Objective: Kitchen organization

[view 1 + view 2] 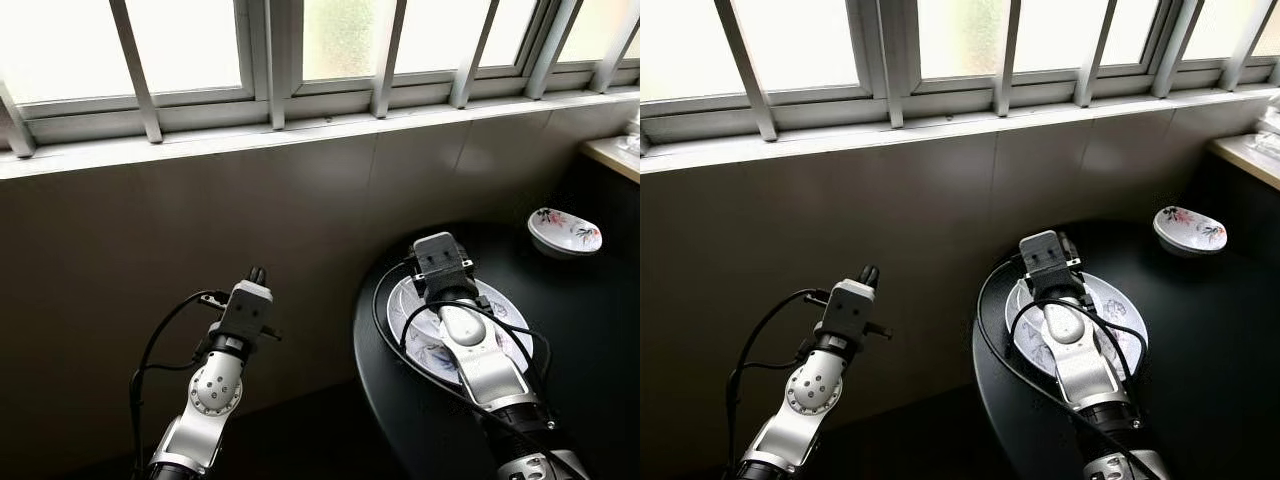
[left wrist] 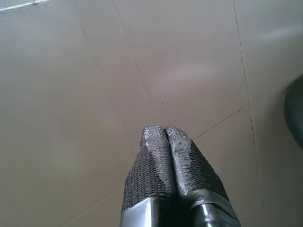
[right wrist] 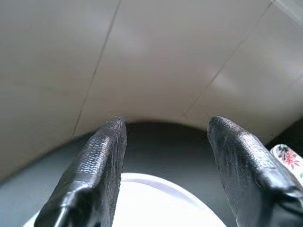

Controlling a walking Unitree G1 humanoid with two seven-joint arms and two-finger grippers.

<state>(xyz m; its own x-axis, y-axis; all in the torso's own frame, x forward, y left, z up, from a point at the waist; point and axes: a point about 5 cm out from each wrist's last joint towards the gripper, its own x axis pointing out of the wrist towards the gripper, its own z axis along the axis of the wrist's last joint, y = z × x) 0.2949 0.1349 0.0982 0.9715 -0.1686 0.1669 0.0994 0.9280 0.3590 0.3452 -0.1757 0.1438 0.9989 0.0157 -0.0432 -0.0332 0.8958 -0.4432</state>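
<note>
White floral-patterned plate (image 1: 430, 345) lies on the black round table (image 1: 580, 330) beneath the right pincer (image 3: 163, 142), fingers spread; small floral dish (image 1: 565, 230) at 2 o'clock; left pincer (image 2: 164, 137) pressed together

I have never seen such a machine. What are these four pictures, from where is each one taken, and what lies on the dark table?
This is a humanoid robot with two silver arms, each ending in a black two-fingered pincer. The two wide pictures come from cameras in its head, looking down past a tiled wall under a barred window. The two close pictures come from a camera on each wrist, looking along the fingers. On the round black table lie a large white flowered plate and, farther back, a small white flowered dish. The right pincer is open above the plate's far edge and holds nothing. The left pincer is shut and empty, pointing at the wall beside the table.
</note>
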